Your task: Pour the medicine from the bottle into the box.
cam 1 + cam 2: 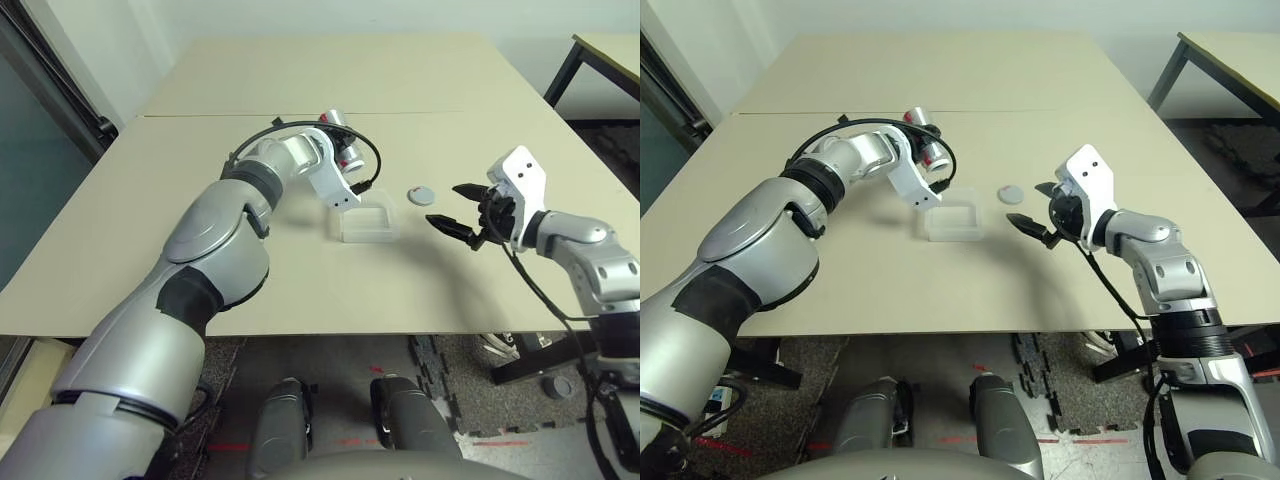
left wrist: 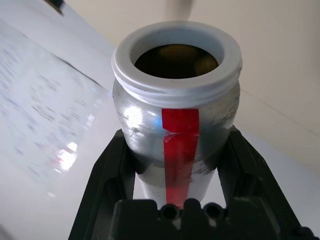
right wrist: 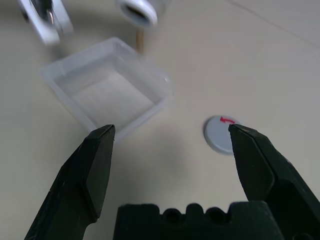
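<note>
I have the left gripper [image 2: 177, 200] clamped on the bottle [image 2: 176, 115], one black finger [image 2: 107, 175] on each side of its silvery body, the red stripe facing the wrist camera and the white-rimmed mouth uncapped. In the head views, this gripper sits just above the middle of the frame with the bottle [image 1: 342, 146] tipped over, above the far left corner of the box [image 1: 368, 222]. In the right wrist view the bottle's white mouth [image 3: 139, 12] hangs near the box's far edge.

The box is a clear shallow tray resting flat on the counter [image 1: 300, 80], near the frame's centre, just below and right of the left gripper.

My right gripper [image 1: 457, 210] is on the right side of the frame, raised off the counter, its two black fingers [image 3: 97, 165] spread wide with nothing between them. It points toward the box, a little apart from it.

A flat grey round cap [image 1: 421, 195] with a red mark lies on the counter between the box and the right gripper, just right of the box's far corner.
</note>
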Tool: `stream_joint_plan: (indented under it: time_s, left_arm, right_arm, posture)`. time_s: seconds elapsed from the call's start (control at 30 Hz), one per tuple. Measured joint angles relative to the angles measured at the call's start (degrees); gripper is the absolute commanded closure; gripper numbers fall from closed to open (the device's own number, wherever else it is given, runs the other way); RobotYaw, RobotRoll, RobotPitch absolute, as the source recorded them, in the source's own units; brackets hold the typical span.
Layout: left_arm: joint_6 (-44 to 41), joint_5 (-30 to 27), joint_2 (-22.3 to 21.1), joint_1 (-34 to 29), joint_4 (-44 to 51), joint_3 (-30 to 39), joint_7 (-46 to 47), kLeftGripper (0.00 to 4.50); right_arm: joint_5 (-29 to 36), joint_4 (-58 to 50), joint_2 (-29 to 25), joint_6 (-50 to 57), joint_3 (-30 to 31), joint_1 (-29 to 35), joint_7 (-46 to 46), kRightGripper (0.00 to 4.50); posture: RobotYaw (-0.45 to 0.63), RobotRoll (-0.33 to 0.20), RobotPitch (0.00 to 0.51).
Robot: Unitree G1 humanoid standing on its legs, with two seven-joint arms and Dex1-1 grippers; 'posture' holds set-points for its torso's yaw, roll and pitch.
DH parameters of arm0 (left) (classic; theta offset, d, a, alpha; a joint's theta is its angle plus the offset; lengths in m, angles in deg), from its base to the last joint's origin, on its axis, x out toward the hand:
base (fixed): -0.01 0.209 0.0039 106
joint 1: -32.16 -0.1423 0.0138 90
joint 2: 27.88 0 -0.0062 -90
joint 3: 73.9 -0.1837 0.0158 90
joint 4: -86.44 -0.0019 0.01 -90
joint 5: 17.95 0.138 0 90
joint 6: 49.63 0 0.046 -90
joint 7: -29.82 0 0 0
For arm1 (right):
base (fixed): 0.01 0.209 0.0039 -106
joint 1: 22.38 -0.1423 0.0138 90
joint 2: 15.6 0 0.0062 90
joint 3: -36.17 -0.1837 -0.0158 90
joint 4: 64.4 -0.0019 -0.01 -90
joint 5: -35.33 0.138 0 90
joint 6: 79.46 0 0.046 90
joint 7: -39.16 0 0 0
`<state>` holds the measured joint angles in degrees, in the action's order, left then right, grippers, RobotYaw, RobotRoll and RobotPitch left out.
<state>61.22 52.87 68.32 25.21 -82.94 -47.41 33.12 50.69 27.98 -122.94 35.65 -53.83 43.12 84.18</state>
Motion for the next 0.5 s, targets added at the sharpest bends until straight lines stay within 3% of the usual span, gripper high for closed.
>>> stream_joint_plan:
  time_s: [0.2, 0.3, 0.37, 0.5]
  left_arm:
    - [0.1, 0.0, -0.1, 0.3, -0.1, 0.5, 0.2, 2.05]
    - [0.4, -3.5, -0.5, 0.2, -0.3, 4.5, -2.5, 2.05]
    - [0.4, -9.6, -1.0, -0.2, -0.2, 11.3, -6.7, 2.05]
    - [-2.8, -29.4, -2.1, -3.6, 0.0, 32.3, -17.3, 2.05]
  right_arm:
    - [-0.4, -0.1, 1.7, 0.1, 0.7, 0.1, -1.0, 0.0]
    - [-0.4, -0.1, 2.0, 0.1, 1.2, 0.1, -1.0, 0.0]
    - [-0.4, -0.1, 2.0, 0.1, 1.2, 0.1, -1.0, 0.0]
    - [-0.3, 0.5, 2.0, 0.1, 1.2, -0.4, -0.9, 0.0]
  posture:
    - [-0.26, 0.0, 0.03]
    - [-0.24, 0.0, 0.027]
    - [-0.24, 0.0, 0.026]
    - [-0.2, 0.0, 0.026]
